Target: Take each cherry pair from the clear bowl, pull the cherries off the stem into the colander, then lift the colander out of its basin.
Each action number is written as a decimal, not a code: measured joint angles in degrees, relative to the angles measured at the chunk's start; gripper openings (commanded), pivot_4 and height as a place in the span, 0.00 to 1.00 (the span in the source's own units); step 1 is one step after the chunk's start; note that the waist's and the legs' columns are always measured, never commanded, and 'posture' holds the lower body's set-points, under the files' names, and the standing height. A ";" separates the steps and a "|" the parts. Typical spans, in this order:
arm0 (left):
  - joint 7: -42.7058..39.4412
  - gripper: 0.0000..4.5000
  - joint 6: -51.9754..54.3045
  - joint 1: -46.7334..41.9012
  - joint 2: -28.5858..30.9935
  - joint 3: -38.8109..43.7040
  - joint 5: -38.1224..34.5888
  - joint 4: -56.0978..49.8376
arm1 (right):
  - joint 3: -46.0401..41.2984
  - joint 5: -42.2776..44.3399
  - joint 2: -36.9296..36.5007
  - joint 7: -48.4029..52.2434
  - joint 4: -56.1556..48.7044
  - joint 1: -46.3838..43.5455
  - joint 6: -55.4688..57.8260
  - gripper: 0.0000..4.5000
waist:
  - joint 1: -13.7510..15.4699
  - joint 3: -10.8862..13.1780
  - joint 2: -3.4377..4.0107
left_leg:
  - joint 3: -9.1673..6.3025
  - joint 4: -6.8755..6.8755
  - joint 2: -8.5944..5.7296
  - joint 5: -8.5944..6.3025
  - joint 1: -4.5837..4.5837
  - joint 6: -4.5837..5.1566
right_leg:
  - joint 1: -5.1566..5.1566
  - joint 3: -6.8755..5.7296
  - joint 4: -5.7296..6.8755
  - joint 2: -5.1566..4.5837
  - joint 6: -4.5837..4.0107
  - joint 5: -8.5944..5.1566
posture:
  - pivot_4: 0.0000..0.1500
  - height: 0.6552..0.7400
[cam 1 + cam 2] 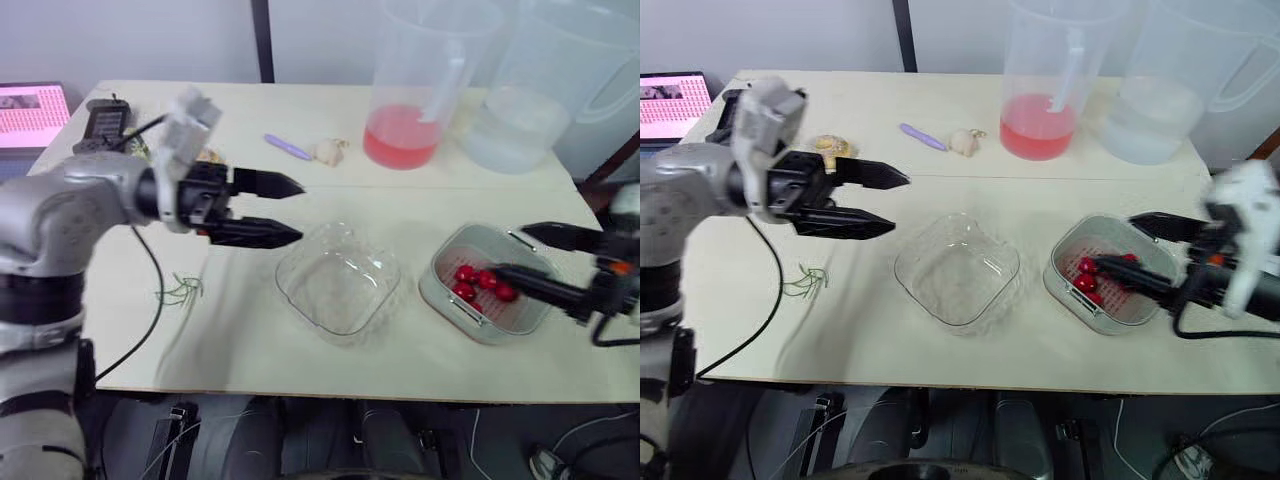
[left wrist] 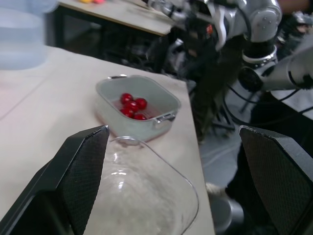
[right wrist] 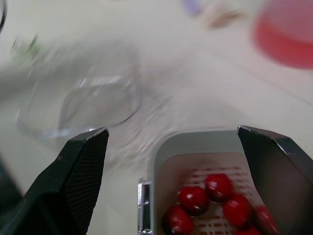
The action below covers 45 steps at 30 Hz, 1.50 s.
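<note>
A small cluster of glossy red round cherries lies on the perforated floor of the pale pink colander. The colander sits inside the grey rounded-rectangular plastic basin toward the right of the cream table. Over that basin the right gripper has its two black fingers spread wide. One finger reaches above the cherries and the other lies along the basin's far rim; whether either touches cannot be told. Just beside the basin, at the table's middle, the clear square plastic bowl stands upright with nothing in it. To the bowl's left the left gripper hovers with its fingers apart, holding nothing. A few thin green stems lie on the table near the left arm. At the back stand a clear jug of pink liquid and a clear jug of water.
</note>
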 measured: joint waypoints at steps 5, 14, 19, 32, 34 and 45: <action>-5.79 0.99 -4.52 -3.33 -1.70 -4.96 5.00 4.19 | -15.13 3.07 9.35 -0.50 -4.82 19.25 -0.55 1.00 | 0.01 -0.04 0.05 | -0.04 -0.09 0.00 -0.01 0.06 0.01 | 0.06 -0.02 -0.03 0.01 0.06 -0.07 | 1.00 0.98; -9.65 0.99 -9.94 -3.97 -4.04 -7.20 10.95 8.75 | -14.63 15.38 4.11 -11.21 -11.48 26.69 -12.50 1.00 | -1.77 -0.05 0.09 | 0.07 -0.13 0.03 -0.02 0.52 0.00 | 0.33 0.05 -0.05 -0.07 0.16 -0.14 | 1.00 0.98; -9.06 0.99 -12.77 -1.25 -3.24 -7.13 14.50 9.32 | -6.30 25.44 -14.75 -21.22 -7.69 25.64 -13.10 1.00 | -1.40 -0.04 0.01 | 0.06 -0.19 0.01 -0.01 0.47 0.01 | 0.35 0.04 -0.14 -0.10 -0.08 -0.01 | 1.00 0.98; -3.89 0.99 -14.64 6.86 -0.33 -3.80 16.97 5.66 | 26.74 16.54 -24.39 -32.88 -2.86 15.50 -16.12 1.00 | -1.19 -0.06 -0.05 | -0.07 -0.03 -0.03 -0.01 -0.15 0.01 | 0.22 -0.02 -0.60 -0.08 -0.04 0.02 | 1.00 0.98; -3.22 0.99 -14.53 7.93 -0.04 -3.60 16.95 4.67 | 31.51 13.97 -22.80 -33.36 -1.99 13.71 -16.91 1.00 | -1.27 -0.05 -0.04 | -0.08 -0.03 -0.03 -0.01 -0.13 0.01 | 0.21 -0.02 -0.56 -0.07 -0.03 0.03 | 1.00 0.98; -1.85 1.00 -13.84 8.23 0.77 -3.18 16.92 3.80 | 41.46 7.10 -17.68 -33.44 -1.81 8.02 -16.80 0.60 | -1.27 -0.05 -0.04 | -0.12 -0.03 0.01 -0.01 -0.08 0.01 | 0.20 -0.02 -0.47 0.01 -0.02 0.03 | 1.00 0.98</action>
